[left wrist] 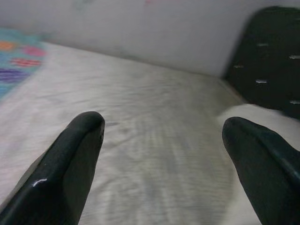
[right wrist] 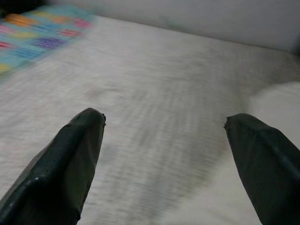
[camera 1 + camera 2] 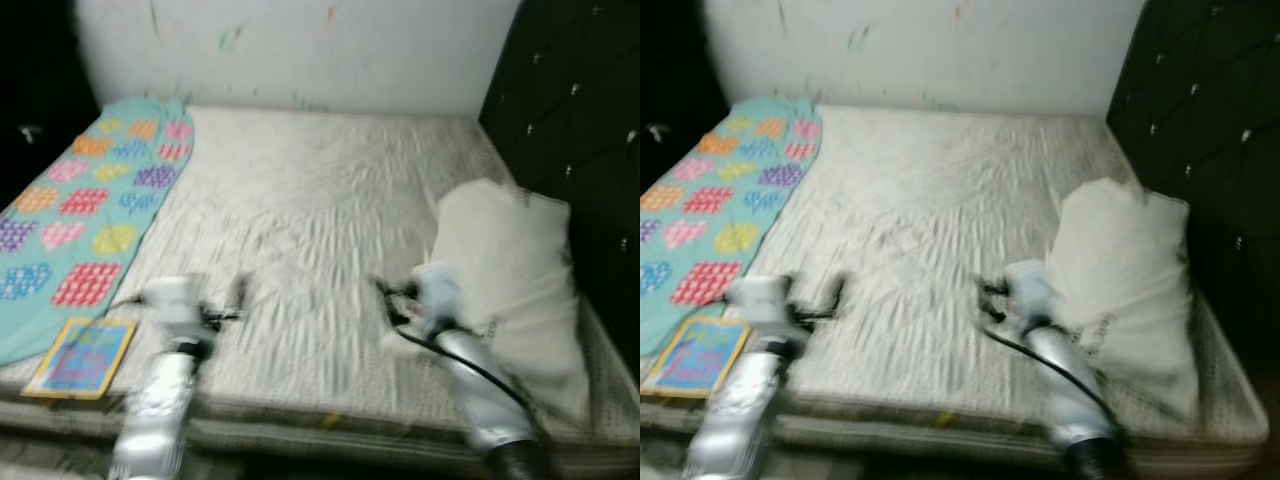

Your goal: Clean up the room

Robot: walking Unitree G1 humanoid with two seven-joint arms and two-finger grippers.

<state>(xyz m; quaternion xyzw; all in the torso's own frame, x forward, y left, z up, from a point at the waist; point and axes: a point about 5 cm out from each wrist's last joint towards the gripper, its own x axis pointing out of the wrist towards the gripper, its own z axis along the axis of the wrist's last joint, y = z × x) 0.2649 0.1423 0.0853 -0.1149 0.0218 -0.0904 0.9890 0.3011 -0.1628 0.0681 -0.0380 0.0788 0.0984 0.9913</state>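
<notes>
Bed: a wide bed point(image 3: 300, 230) with a wrinkled off-white sheet, seen from its near edge; the pictures are blurred
Wall: a pale wall point(image 3: 300, 50) with faint coloured marks runs along the far edge of the bed
Headboard: a dark padded headboard point(image 3: 580, 130) with small shiny studs stands along the right edge
Pillow: a white pillow point(image 3: 515, 290) lies by the right edge, toward the near right corner, just beside the headboard
Blanket: a turquoise blanket point(image 3: 85, 215) patterned with coloured hearts stretches along the left edge, from the far left corner down toward the near edge
Book: a flat book point(image 3: 82, 356) with a yellow border and a blue cover lies at the near left corner, touching the blanket's near end
Left hand: the left hand point(image 1: 161, 136) hangs over the near edge of the bed, just right of the book; its two black fingers point(image 1: 70, 164) stand wide apart, released, with nothing between them, and point across the sheet toward the far wall
Right hand: the right hand point(image 2: 164, 126) hangs over the near part of the bed, just left of the pillow; its fingers point(image 2: 65, 164) are likewise spread apart and empty, with bare sheet below and the pillow's pale edge to one side
Arms: both silver arms reach in from the near edge, a black cable point(image 3: 470, 365) looping along the right one
</notes>
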